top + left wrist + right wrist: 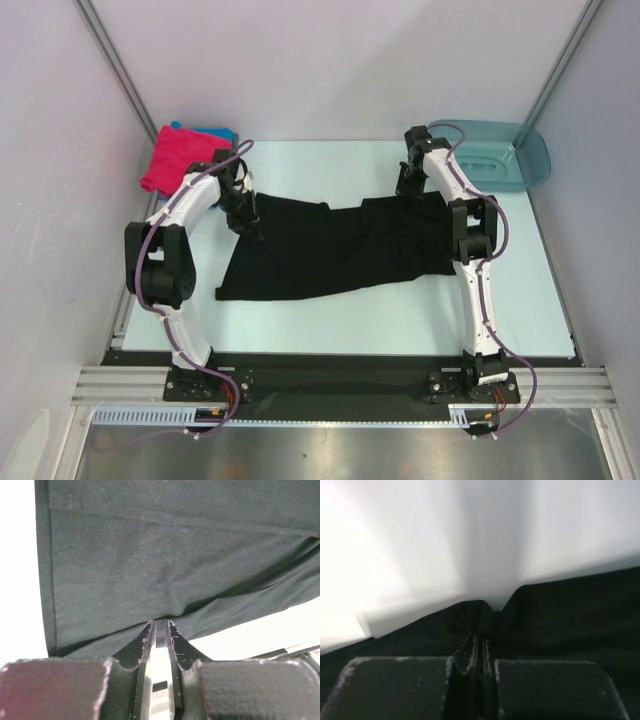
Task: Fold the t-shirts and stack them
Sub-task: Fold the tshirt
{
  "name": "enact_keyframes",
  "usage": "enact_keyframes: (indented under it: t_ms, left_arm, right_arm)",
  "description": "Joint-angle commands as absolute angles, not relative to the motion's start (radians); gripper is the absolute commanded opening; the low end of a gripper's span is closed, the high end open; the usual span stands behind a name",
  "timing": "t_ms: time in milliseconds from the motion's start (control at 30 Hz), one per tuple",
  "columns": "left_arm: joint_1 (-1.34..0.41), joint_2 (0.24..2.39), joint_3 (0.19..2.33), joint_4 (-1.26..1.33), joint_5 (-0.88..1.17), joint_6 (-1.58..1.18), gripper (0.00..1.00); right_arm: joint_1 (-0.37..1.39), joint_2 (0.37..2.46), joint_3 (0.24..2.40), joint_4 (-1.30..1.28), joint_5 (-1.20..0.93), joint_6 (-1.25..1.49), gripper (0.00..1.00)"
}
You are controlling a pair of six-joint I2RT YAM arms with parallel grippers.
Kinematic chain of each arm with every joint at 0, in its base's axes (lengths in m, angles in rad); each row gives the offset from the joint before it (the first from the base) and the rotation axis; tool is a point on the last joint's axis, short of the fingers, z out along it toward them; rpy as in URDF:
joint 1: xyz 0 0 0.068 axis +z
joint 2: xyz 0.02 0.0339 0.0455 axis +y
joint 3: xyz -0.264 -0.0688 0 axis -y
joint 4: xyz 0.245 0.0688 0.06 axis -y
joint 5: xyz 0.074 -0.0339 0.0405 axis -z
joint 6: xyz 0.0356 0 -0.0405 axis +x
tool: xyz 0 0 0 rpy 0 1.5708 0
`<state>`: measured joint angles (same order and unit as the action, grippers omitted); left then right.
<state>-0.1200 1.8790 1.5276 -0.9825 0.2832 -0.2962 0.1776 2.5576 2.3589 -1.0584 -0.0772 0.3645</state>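
The black t-shirt (pixel 330 255) lies spread across the middle of the table, bunched and partly doubled over. My left gripper (pixel 248 222) is nearly shut and empty above its left part; in the left wrist view the fingertips (pixel 160 626) hover over the cloth and the shirt (pixel 165 555) fills the view beyond. My right gripper (pixel 408 186) is shut on the far right edge; the right wrist view shows the jaws (pixel 481 639) closed on a puckered fold of black cloth (pixel 570 610). A folded magenta-pink shirt (pixel 180 160) lies on a blue one (pixel 215 133) at the far left corner. No red shirt shows separately.
A translucent teal plastic basin (pixel 500 155) stands at the far right corner, just behind the right arm. White walls close in on both sides and the back. The pale table (pixel 400 320) shows bare in front of the shirt.
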Motion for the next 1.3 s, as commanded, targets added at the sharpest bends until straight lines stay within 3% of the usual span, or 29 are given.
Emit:
enact_keyframes:
  t_ms: [0, 100, 133, 167, 267, 500, 667, 700, 767, 833, 900, 1267]
  left_arm:
    - [-0.11, 1.825, 1.526, -0.988, 0.278, -0.302, 0.18]
    - [-0.11, 1.825, 1.526, -0.991, 0.273, -0.299, 0.18]
    - [-0.11, 1.827, 1.525, -0.991, 0.273, -0.298, 0.18]
    - [-0.11, 1.824, 1.523, -0.989, 0.27, -0.296, 0.18]
    - [-0.11, 1.816, 1.522, -0.957, 0.279, -0.287, 0.2]
    - [-0.11, 1.822, 1.454, -0.691, 0.383, -0.305, 0.37]
    - [-0.112, 1.885, 1.439, -0.559, 0.321, -0.316, 0.44]
    - [-0.113, 1.905, 1.437, -0.54, 0.304, -0.316, 0.55]
    - [-0.123, 1.92, 1.439, -0.509, 0.235, -0.313, 0.61]
    - [-0.138, 1.945, 1.457, -0.48, 0.152, -0.308, 0.82]
    - [-0.152, 1.959, 1.48, -0.469, 0.1, -0.299, 0.91]
    - [-0.27, 2.109, 1.595, -0.446, 0.031, -0.298, 0.9]
  right_arm:
    - [0.173, 2.602, 2.402, -0.891, -0.057, 0.363, 0.0]
    - [0.167, 2.571, 2.356, -0.899, -0.009, 0.379, 0.01]
    - [0.167, 2.551, 2.321, -0.881, -0.011, 0.374, 0.21]
    - [0.17, 2.492, 2.228, -0.835, -0.008, 0.371, 0.33]
    - [0.183, 2.339, 2.053, -0.738, -0.002, 0.364, 0.47]
    - [0.229, 2.039, 1.865, -0.655, 0.035, 0.33, 0.5]
    - [0.27, 1.925, 1.859, -0.692, 0.011, 0.298, 0.5]
    - [0.273, 1.913, 1.862, -0.699, 0.011, 0.292, 0.5]
    - [0.278, 1.881, 1.879, -0.724, -0.023, 0.282, 0.5]
    - [0.284, 1.858, 1.907, -0.751, -0.049, 0.272, 0.5]
    - [0.282, 1.852, 1.931, -0.771, -0.072, 0.264, 0.5]
    - [0.279, 1.795, 1.936, -0.752, -0.152, 0.29, 0.52]
